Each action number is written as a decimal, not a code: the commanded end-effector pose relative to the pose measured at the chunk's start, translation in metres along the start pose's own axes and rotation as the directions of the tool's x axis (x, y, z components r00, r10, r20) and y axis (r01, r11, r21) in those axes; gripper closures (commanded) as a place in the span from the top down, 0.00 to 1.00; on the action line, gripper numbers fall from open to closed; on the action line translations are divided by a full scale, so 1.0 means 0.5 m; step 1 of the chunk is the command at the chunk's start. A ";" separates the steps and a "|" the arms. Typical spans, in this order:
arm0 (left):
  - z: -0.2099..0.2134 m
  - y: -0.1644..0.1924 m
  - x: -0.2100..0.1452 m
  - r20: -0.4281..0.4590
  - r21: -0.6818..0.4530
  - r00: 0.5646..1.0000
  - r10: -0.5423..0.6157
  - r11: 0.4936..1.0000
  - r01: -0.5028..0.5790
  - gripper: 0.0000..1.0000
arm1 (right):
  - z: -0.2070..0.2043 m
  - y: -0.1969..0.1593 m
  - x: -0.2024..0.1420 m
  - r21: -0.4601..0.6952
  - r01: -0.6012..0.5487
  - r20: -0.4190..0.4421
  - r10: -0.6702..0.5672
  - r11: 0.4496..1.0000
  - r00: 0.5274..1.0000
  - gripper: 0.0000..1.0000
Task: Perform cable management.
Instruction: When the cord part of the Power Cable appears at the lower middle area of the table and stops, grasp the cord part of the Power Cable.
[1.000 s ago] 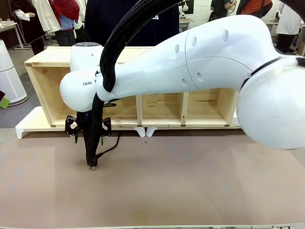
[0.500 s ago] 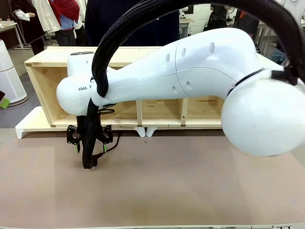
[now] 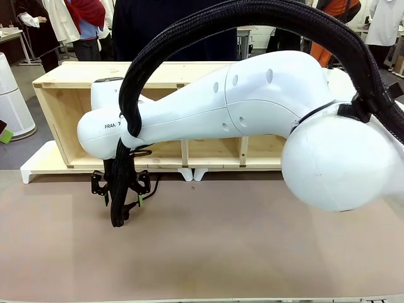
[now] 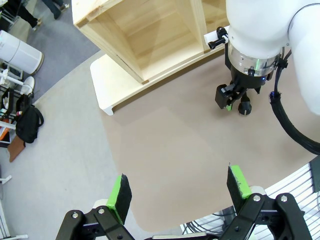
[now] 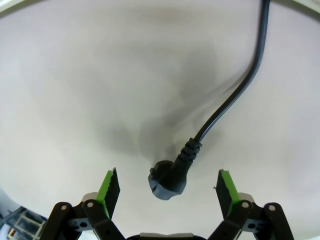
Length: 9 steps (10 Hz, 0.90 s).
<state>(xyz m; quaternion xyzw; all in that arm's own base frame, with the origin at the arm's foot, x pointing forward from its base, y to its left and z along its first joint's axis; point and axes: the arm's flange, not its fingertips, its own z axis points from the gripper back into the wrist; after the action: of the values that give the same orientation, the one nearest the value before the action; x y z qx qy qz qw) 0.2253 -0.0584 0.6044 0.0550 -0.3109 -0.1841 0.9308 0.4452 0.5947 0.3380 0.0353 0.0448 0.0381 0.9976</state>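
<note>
**Right claw spread over the plug, in front of the shelf's left end**

My right wrist view gives me the detail. The cable (image 5: 216,116) is a thin, smooth, round black cord. It ends in a chunky angled plug (image 5: 168,181) with a ribbed strain-relief collar. The plug lies on the matte tan table mat (image 5: 75,90), between the green pads of the right gripper (image 5: 168,184). That claw is released and spread wide, with neither pad touching the plug. The cord's far stretch is smeared with blur and runs off the top edge.

From the front, the right gripper (image 3: 121,199) hangs just in front of the left end of the pale wooden shelf (image 3: 63,82). The thick woven black hose (image 3: 189,31) drapes down across it and leaves a finger showing on either side. The plug is partly hidden behind the hose there, and I can make out a short curl of cord clearly.

The left wrist view adds the shelf's (image 4: 150,35) open plank compartments and its glossy white base (image 4: 107,95). Just in front of that base the right gripper (image 4: 235,97) stands with the plug (image 4: 245,107) beside it. The left gripper (image 4: 180,189) is well back from the shelf, released and holding nothing.
</note>
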 end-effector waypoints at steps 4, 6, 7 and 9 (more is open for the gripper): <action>0.000 0.001 -0.001 0.002 -0.004 1.000 0.001 1.000 -0.001 1.00 | -0.024 0.010 0.035 -0.017 0.048 0.031 -0.048 0.999 0.998 1.00; 0.000 0.001 -0.001 0.002 -0.004 1.000 0.001 1.000 -0.001 1.00 | -0.029 0.013 0.041 -0.024 0.047 0.036 -0.046 0.999 0.998 1.00; 0.000 0.001 -0.001 0.002 -0.004 1.000 0.001 1.000 -0.001 1.00 | -0.029 0.012 0.043 -0.022 0.047 0.038 -0.046 0.999 0.998 1.00; 0.000 0.001 -0.001 0.002 -0.004 1.000 0.001 1.000 -0.001 1.00 | -0.028 0.014 0.042 -0.060 0.045 0.035 -0.043 0.997 0.998 0.88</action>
<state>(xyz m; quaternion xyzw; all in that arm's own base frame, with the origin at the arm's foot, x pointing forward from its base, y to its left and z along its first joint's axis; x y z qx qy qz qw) 0.2253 -0.0584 0.6044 0.0550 -0.3109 -0.1842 0.9308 0.4588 0.5937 0.3204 0.0291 0.0418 0.0286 0.9983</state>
